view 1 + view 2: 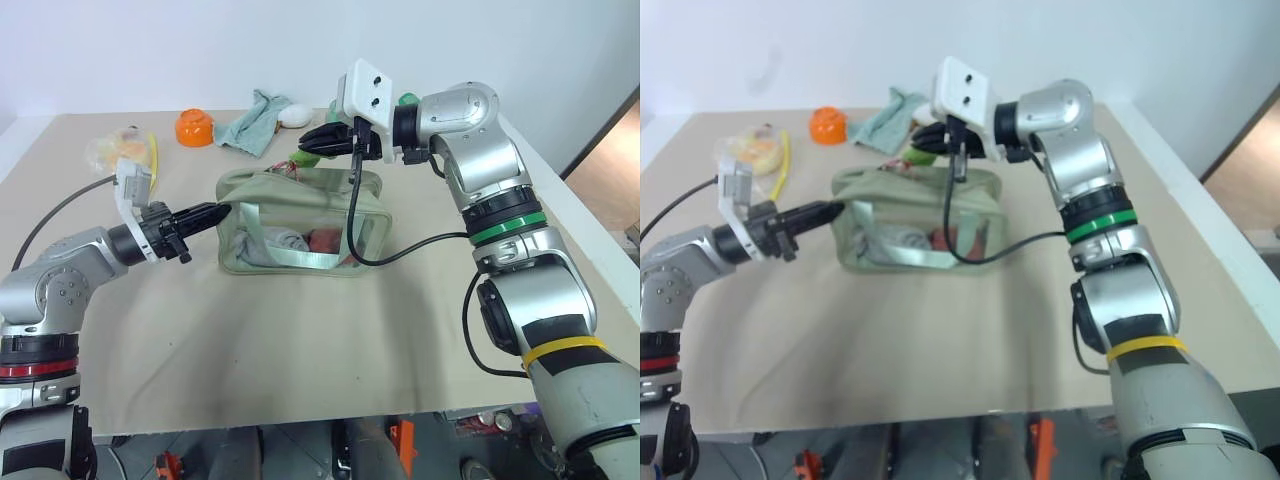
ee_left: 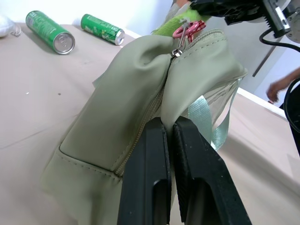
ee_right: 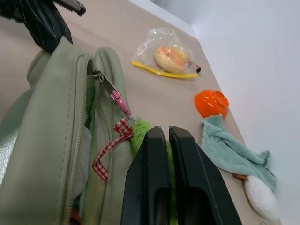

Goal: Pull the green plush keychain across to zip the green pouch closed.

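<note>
The green pouch [image 1: 300, 225] stands mid-table, its clear side panel showing items inside. My left gripper [image 1: 215, 213] is shut on the fabric at the pouch's left end [image 2: 117, 108]. At the pouch's far top edge my right gripper [image 1: 308, 146] is shut on the green plush keychain [image 3: 140, 136]. A pink clasp [image 3: 118, 99] links the keychain to the zip slider [image 2: 176, 52], which sits partway along the top. The zip looks closed on the left gripper's side of the slider and open on the right gripper's side.
At the back of the table lie an orange bowl [image 1: 195, 127], a grey-green cloth [image 1: 255, 120], a white object [image 1: 295, 115] and a clear bag of food [image 1: 120, 150]. Two green soda cans [image 2: 49, 30] lie beyond the pouch. A person's hand [image 2: 281, 86] shows past the table edge.
</note>
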Motion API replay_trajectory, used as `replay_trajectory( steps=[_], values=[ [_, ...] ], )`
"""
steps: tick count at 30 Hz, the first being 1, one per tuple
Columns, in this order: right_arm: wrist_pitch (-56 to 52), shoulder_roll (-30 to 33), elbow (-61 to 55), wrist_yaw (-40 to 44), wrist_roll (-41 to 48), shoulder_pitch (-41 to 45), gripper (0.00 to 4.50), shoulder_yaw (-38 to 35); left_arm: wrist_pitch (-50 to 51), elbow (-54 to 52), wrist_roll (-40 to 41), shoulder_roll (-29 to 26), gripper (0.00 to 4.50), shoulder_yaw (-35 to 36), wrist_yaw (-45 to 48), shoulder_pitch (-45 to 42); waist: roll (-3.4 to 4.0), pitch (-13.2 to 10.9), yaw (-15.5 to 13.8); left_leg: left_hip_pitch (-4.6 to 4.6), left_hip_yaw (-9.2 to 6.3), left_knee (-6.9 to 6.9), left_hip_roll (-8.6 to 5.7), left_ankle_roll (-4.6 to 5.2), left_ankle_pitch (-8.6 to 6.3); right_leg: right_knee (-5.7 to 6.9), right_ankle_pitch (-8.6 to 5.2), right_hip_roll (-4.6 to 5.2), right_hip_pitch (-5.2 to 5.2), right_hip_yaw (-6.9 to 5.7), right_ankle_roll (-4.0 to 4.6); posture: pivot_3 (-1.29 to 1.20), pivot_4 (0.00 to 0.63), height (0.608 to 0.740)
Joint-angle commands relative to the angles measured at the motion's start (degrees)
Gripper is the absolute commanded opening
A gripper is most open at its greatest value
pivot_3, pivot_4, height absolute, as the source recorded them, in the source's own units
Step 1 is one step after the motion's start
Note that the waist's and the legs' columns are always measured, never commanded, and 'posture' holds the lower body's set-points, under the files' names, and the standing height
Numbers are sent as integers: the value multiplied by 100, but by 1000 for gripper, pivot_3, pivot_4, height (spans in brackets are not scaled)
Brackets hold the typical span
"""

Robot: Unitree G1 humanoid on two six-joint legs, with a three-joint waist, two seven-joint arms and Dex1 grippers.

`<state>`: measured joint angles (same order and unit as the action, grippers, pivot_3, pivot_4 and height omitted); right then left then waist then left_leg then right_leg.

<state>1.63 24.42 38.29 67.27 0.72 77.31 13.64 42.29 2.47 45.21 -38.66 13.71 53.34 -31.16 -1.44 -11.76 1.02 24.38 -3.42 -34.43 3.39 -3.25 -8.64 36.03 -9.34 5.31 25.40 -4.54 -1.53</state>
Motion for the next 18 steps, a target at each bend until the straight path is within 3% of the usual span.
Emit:
replay_trajectory(
  steps=[1,10,18],
  values=[
    [131,304,152,-494,-297,491,28,-219,36,233,-126,-81,0,60,1,111,1,-1,0,0,0,0,0,0,0,0,0,0,0,0,0,0,150,740],
    [249,-668,1051,-1218,-381,1487,28,-189,-58,417,-151,-7,0,-30,38,-21,3,-2,17,2,-1,2,0,0,0,1,-1,0,3,-1,2,0,150,740],
    [460,-626,1199,-1025,-431,1490,28,-168,-75,318,-125,67,0,16,-14,93,3,-2,20,8,-3,4,0,-1,-1,-2,-2,-1,6,-2,0,0,150,740]
  ],
)
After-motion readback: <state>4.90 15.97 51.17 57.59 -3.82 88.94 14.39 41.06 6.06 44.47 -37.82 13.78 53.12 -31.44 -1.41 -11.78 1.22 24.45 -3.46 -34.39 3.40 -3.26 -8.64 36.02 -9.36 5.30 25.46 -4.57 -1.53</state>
